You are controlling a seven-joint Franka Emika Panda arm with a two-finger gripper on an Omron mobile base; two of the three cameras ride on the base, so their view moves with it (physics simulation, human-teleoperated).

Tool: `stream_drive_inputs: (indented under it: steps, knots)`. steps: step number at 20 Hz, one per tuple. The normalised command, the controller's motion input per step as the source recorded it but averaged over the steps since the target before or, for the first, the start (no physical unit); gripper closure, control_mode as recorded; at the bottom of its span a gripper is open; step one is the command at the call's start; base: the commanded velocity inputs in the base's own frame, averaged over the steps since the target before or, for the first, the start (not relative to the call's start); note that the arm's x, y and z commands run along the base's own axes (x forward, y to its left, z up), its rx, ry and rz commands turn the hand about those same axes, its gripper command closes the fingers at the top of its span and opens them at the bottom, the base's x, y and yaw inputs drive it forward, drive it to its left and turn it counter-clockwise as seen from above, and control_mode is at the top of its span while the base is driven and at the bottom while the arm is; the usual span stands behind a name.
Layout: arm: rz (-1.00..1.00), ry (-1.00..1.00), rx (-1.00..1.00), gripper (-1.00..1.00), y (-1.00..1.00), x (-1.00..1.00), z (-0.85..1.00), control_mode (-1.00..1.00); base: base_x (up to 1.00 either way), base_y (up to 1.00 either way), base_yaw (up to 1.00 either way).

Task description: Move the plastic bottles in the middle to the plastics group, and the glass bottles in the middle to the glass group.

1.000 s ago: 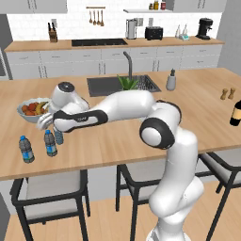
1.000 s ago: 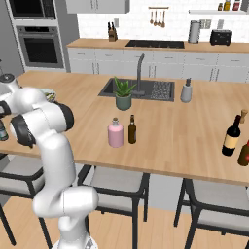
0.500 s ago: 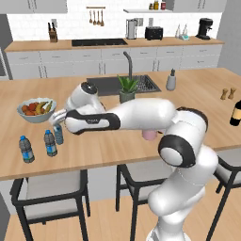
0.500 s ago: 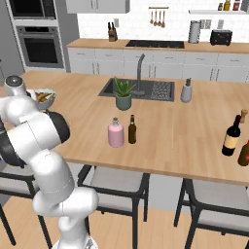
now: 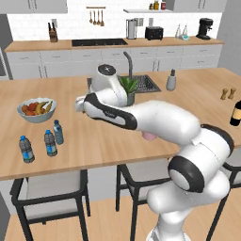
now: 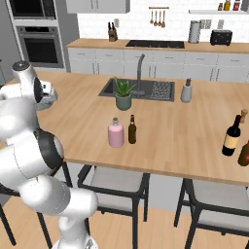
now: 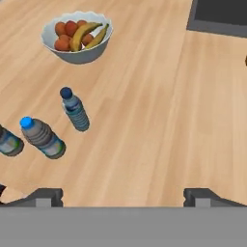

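Hand view: fingers (image 7: 123,195) spread empty over bare counter (image 7: 159,120) beside water bottles (image 7: 75,110).

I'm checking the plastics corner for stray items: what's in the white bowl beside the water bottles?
The fruit bowl holds bananas lying across round orange-red fruit. Whatever lies beneath that top layer is covered. Three water bottles stand apart from it on the counter.

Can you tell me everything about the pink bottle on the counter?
The pink bottle is squat and pale pink, with a narrower neck and a brownish top. It stands upright on the wooden counter, near the front edge. A slim brown bottle stands close beside it, and I cannot tell if they touch. A potted plant sits farther back by the sink. Nothing holds it.
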Motion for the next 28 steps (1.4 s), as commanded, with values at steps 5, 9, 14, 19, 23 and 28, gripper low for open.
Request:
stream_drive_inputs:
  steps: [5,9,14,19,23,28]
  knots:
    - [-0.43,0.3,-0.29,-1.0,-1.0,0.0,-0.01,-1.0,0.0,0.0,0.0]
    - [-0.42,0.09,-0.1,-1.0,-1.0,-0.01,-0.65,-1.0,0.0,0.0,0.0]
    - [-0.28,0.06,0.1,-1.0,-1.0,-0.02,-0.71,-1.0,0.0,0.0,0.0]
    - [-0.05,0.14,0.01,-1.0,-0.99,-0.29,0.41,-1.0,0.0,0.0,0.0]
    - [0.07,0.17,0.0,-1.0,-0.81,-0.48,0.74,-1.0,0.0,0.0,0.0]
    - [0.21,-0.02,0.07,-1.0,-0.86,0.03,0.02,-1.0,0.0,0.0,0.0]
